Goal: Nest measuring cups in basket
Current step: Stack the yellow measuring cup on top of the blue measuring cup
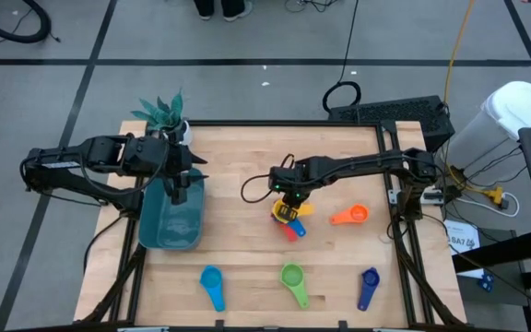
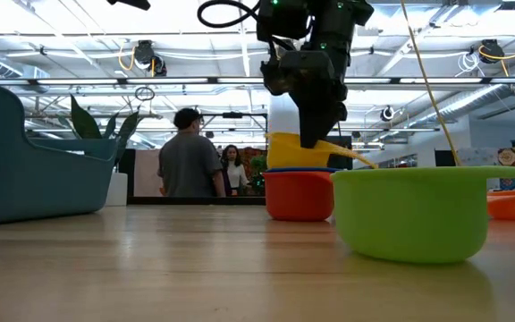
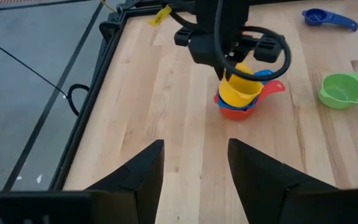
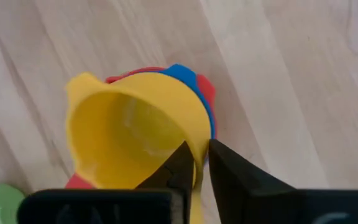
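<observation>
Measuring cups are counted at seven: a stack of three at the table's centre, yellow cup (image 4: 135,134) uppermost over a blue one (image 4: 182,73) and a red one (image 2: 299,193), plus four lying singly: orange (image 1: 349,216), light blue (image 1: 212,284), green (image 1: 292,279) and dark blue (image 1: 368,283). One right gripper (image 4: 199,163) is seen pinching the yellow cup's rim between narrowly parted fingers. One left gripper (image 3: 194,168) is held spread and empty over the single teal basket (image 1: 164,231) at the left.

The right claw (image 4: 199,167) pinches the rim of a yellow cup (image 4: 132,134), one finger inside the bowl, one outside. Under it peek a blue cup (image 4: 185,74) and a red cup (image 4: 205,90) on the wooden desk (image 4: 291,93).
</observation>
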